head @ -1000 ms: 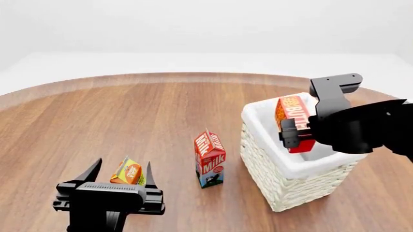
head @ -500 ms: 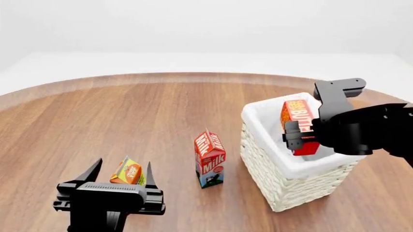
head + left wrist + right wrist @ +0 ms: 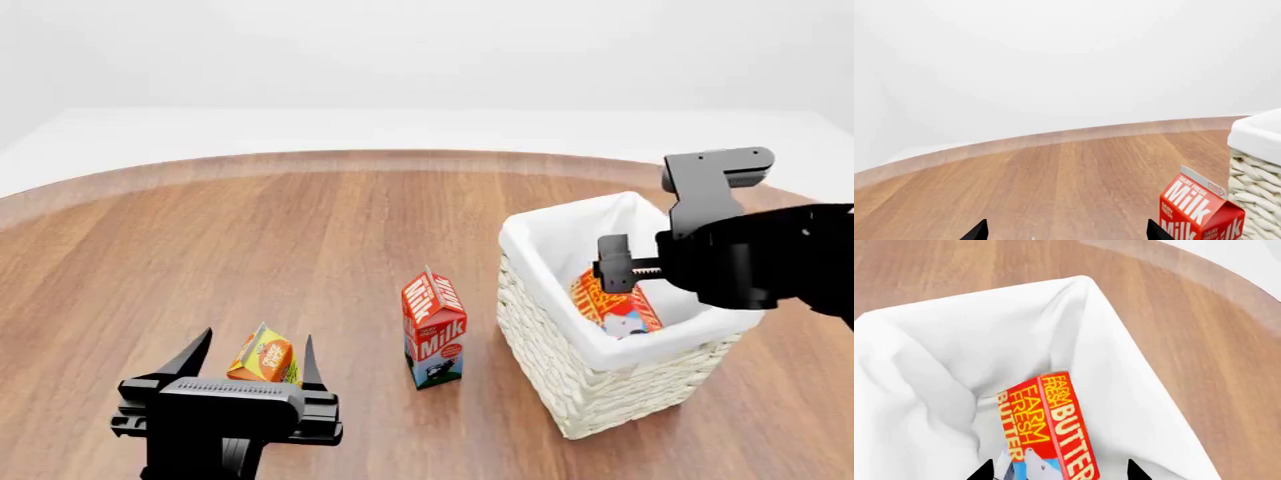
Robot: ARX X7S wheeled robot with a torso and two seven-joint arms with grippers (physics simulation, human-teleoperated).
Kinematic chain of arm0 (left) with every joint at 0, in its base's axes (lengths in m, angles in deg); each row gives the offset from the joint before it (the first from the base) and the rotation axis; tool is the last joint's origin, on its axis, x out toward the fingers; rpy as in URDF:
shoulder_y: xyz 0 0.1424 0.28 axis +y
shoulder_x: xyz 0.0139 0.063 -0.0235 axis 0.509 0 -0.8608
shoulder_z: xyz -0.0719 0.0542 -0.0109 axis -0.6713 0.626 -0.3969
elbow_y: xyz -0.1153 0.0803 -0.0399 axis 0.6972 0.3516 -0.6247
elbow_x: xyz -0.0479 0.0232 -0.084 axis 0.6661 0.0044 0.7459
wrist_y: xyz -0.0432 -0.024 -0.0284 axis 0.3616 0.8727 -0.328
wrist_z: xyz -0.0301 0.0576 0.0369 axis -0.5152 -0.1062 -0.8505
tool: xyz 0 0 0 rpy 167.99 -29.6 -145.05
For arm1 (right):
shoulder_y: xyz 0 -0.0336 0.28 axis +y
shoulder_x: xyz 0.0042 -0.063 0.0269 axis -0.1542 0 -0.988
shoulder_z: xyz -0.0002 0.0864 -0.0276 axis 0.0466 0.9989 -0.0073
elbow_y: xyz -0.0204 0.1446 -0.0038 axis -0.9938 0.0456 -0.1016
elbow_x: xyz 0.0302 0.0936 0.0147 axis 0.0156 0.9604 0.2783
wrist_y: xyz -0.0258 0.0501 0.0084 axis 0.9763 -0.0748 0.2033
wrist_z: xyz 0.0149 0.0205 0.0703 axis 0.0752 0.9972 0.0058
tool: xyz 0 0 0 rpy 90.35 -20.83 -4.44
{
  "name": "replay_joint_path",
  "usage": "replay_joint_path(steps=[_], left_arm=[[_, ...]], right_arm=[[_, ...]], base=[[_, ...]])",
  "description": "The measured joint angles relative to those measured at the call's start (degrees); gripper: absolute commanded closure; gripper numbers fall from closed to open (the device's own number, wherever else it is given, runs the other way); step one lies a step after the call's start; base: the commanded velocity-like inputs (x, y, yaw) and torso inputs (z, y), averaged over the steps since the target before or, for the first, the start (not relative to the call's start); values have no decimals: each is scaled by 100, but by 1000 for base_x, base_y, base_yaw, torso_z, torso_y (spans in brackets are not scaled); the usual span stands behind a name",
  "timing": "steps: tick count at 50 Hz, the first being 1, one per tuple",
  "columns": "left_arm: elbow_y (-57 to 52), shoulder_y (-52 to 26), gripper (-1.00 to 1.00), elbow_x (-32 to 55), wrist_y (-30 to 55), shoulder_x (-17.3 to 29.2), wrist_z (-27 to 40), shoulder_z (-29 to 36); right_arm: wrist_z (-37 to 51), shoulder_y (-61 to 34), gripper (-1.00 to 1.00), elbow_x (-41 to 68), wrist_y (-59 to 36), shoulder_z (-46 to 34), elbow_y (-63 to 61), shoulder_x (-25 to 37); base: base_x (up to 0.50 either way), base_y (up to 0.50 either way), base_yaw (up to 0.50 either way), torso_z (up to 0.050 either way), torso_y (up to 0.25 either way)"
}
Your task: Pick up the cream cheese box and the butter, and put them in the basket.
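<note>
At the lower left of the head view the left gripper (image 3: 254,362) stood with its two black pointed fingers spread wide and nothing between them, a small orange juice carton (image 3: 266,355) on the table showing in the gap beyond. Open wood lay all around it, up to the round table's (image 3: 267,230) pale curved edge across the upper part of the frame, with plain white floor and wall behind. Near the centre the red-and-white milk carton (image 3: 434,327) stood upright, just beside the basket's left wall but apart from it. The basket (image 3: 561,375), at the right, was squarish and woven of thick white wicker, its smooth white cloth liner folded over the rim. Inside it the butter (image 3: 611,302) lay tilted against the liner. Above the basket's right rim the right gripper (image 3: 617,265) hung empty, jaws parted.
</note>
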Motion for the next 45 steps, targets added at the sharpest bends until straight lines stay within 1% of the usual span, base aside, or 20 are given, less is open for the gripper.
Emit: replay_joint_path(steps=[9,17,25,45], left_arm=[[-1,-2,-100,2,-3,9,11,5],[-9,-4,-100,4,2,15,24,12],[-17,-13,-100,9,12,19,35,21],[-27,-19,-100,13,-3,33,45,48]], right_arm=[[116,-59,-100,45,19,122,-196,85],[382,-45,-100,252,59,312,-654,275],[754,93,-100,520,218,551,-1302,514],[1579,779,-100,1094,786,1026,-3153,1185]], base=[[0,0,0,0,0],[0,0,0,0,0],[0,0,0,0,0],[0,0,0,0,0]])
